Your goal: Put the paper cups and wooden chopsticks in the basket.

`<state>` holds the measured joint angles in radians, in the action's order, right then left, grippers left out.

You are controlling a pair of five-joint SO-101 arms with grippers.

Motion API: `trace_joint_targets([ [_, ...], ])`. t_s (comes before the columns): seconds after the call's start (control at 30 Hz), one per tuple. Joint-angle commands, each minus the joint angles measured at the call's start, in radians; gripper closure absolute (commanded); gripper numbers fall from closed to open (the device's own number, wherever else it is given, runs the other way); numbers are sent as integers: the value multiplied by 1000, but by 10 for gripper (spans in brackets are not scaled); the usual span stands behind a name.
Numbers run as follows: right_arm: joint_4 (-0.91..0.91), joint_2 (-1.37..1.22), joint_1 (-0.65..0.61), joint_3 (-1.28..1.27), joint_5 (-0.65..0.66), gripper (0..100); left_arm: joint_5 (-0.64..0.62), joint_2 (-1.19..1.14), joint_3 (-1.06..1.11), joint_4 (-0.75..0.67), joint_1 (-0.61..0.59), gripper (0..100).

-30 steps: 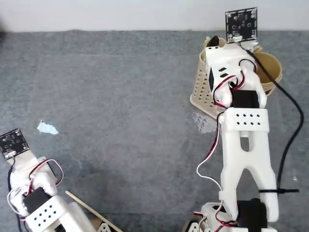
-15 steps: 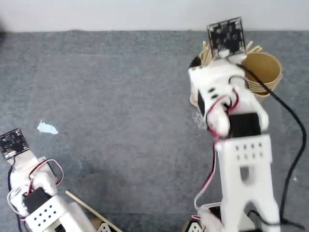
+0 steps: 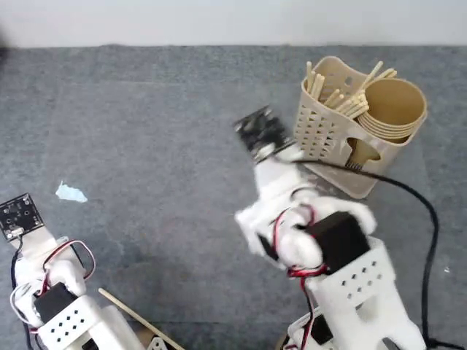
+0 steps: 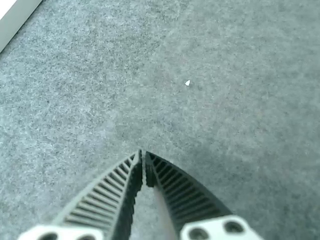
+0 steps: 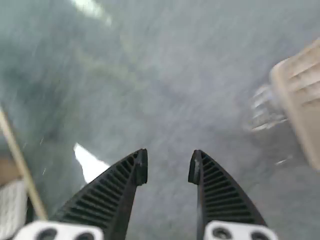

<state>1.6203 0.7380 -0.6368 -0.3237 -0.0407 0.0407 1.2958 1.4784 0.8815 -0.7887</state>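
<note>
The beige basket (image 3: 325,127) stands at the back right of the grey mat. It holds a nested stack of paper cups (image 3: 394,109) and several wooden chopsticks (image 3: 343,98). One loose chopstick (image 3: 139,317) lies on the mat at the front left, beside the left arm (image 3: 51,292). In the right wrist view that chopstick (image 5: 17,160) is off to one side. My right gripper (image 5: 168,167) is open and empty above bare mat, with a corner of the basket (image 5: 300,100) nearby. My left gripper (image 4: 144,161) is shut on nothing, low over the mat.
A pale blue paper scrap (image 3: 71,193) lies at the mat's left. The right arm (image 3: 314,240) stands over the mat's middle, its black cable (image 3: 430,219) trailing to the right. A small white speck (image 4: 187,83) lies ahead of the left gripper.
The right arm has swung from over the basket back and to the left, toward the mat's middle, uncovering the basket. The left arm has not moved.
</note>
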Motion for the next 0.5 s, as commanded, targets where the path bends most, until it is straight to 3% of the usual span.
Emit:
trace_joint_targets([
  [0.0, 15, 27, -116, -104, -54, 849, -3, 14, -7, -23, 2, 987],
  [0.17, -74, 28, -216, -272, -115, 849, -3, 14, -10, -25, 2, 987],
  [0.47, -130, 130, -219, -315, -120, 848, -9, 14, -30, 20, 8, 987],
])
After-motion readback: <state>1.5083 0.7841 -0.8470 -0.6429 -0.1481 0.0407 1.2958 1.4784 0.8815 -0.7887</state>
